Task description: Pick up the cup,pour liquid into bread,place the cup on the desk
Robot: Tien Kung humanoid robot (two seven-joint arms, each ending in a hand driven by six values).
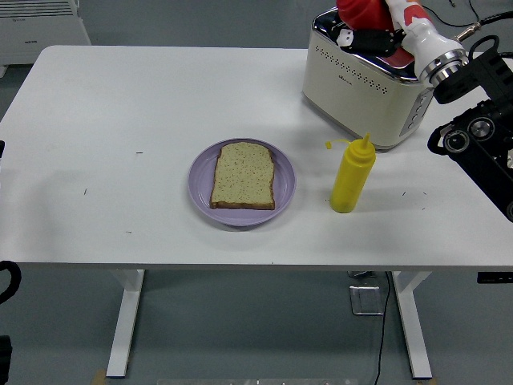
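A slice of bread (242, 175) lies on a purple plate (200, 189) at the table's middle. My right hand (370, 38) is shut on a red squeeze bottle (357, 12) and holds it high over the toaster at the picture's top edge; most of the bottle is cut off by that edge. No cup shows. Only small black parts of my left arm (6, 277) show at the left edge.
A cream and chrome toaster (361, 84) stands at the back right. A yellow squeeze bottle (351, 176) stands upright between the plate and the toaster. My right forearm (481, 128) hangs over the table's right side.
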